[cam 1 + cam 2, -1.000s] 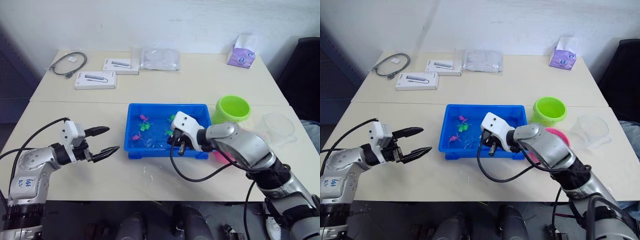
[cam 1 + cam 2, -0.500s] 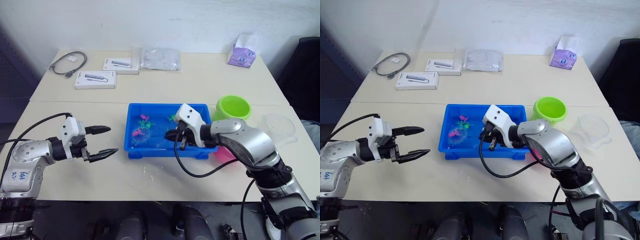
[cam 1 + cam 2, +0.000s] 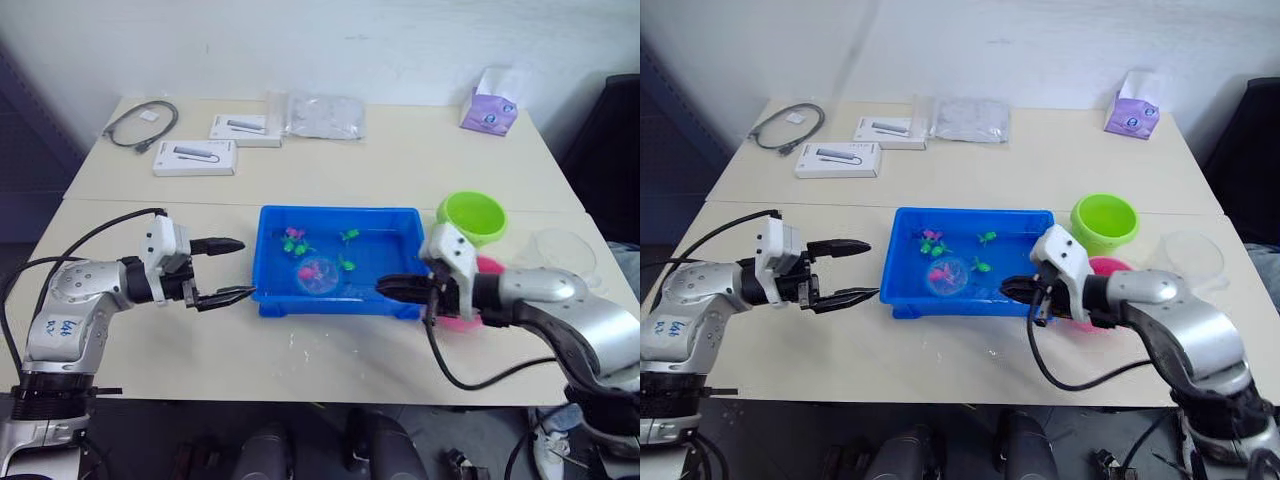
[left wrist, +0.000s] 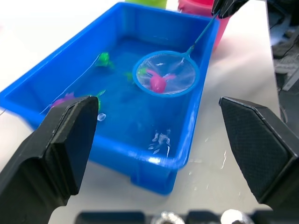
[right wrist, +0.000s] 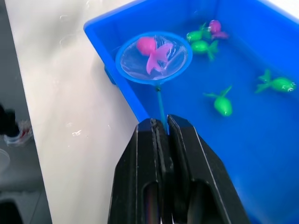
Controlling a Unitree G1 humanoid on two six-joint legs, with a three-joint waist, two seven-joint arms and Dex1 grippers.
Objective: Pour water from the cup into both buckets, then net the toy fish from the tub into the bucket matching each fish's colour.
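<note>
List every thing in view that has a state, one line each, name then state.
Blue plastic tub: holds water and loose fish.
Light-blue hoop net: carries one pink fish, over the tub.
Right gripper: shut on the net's handle.
Left gripper: open, empty, beside the tub.
Lime green bucket: upright.
Clear plastic cup: upright.

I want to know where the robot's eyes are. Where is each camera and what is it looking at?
Head eyes: high up, looking down at the table, the tub, both arms, the left gripper and the right gripper.
Left wrist: looks between its fingers across the tub.
Right wrist: looks along its fingers, shut on the net.
Shared: both wrist views show the pink fish in the net.
</note>
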